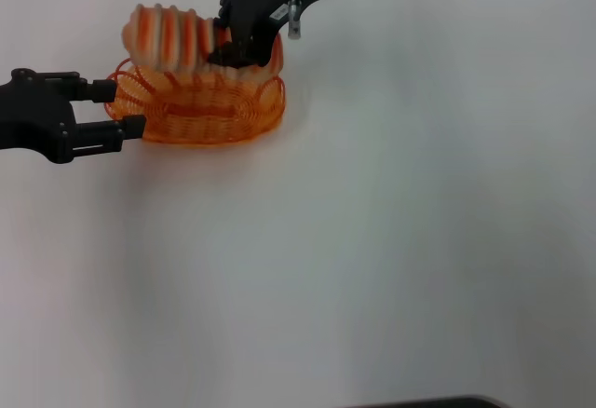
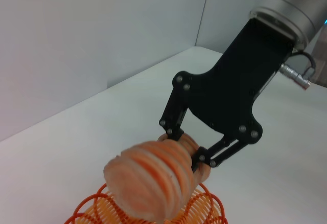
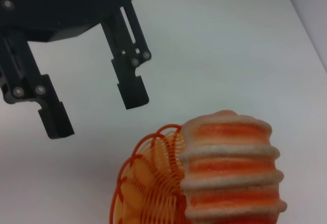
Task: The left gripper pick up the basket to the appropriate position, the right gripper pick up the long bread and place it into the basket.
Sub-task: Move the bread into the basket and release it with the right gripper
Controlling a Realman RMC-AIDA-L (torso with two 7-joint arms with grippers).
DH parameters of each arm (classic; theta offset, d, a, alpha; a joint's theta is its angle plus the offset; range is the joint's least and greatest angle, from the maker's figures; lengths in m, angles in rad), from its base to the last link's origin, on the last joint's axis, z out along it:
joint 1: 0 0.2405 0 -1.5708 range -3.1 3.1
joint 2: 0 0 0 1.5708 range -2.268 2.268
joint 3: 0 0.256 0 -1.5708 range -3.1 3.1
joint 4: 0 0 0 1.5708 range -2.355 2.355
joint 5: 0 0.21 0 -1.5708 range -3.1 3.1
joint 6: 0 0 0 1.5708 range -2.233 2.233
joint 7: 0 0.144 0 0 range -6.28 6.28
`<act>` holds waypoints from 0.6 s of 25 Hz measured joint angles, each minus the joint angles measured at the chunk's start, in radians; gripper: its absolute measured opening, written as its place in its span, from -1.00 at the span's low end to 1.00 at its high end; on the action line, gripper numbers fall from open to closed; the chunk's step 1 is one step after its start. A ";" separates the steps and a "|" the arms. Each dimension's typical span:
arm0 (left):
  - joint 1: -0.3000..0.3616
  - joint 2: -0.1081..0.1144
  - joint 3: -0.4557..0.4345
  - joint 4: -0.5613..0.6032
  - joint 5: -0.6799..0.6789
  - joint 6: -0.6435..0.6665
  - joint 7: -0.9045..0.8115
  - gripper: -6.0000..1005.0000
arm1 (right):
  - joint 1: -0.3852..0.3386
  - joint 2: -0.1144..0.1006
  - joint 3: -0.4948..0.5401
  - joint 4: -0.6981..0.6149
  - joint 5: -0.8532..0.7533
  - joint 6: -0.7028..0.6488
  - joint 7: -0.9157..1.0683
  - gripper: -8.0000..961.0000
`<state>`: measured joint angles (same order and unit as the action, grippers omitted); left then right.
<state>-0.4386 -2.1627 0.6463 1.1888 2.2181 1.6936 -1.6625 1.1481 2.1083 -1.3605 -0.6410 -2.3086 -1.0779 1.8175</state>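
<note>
bg: plain white tabletop (image 1: 391, 240) | pale wall panels (image 2: 76, 40) behind, vert seam | light even, soft shadows

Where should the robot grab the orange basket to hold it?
Probably the looped rim at the basket's left end, coming in from the side along the table. That end faces the open left gripper, and the right gripper holds the long bread over the rest.
</note>
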 joint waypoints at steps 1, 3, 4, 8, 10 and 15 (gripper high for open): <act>0.000 0.000 0.001 0.000 0.000 0.000 0.000 0.24 | 0.000 -0.001 -0.009 0.002 0.011 0.005 -0.003 -0.19; -0.002 0.000 0.002 0.000 0.000 -0.001 0.000 0.24 | -0.001 -0.002 -0.029 0.004 0.031 0.012 -0.008 -0.18; -0.003 0.000 0.002 0.000 0.000 -0.002 0.000 0.24 | -0.001 -0.002 -0.036 0.004 0.035 0.013 -0.008 -0.17; -0.004 0.000 0.003 0.000 0.000 -0.012 0.000 0.23 | -0.001 0.001 -0.054 0.005 0.042 0.013 -0.009 -0.15; -0.004 0.000 0.004 0.000 0.000 -0.014 0.000 0.23 | -0.002 0.001 -0.056 0.005 0.045 0.014 -0.009 -0.13; -0.005 0.000 0.004 -0.002 0.000 -0.019 -0.001 0.23 | -0.008 0.000 -0.057 0.005 0.047 0.011 -0.034 -0.10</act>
<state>-0.4433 -2.1629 0.6504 1.1866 2.2182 1.6741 -1.6633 1.1400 2.1084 -1.4174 -0.6361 -2.2613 -1.0667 1.7838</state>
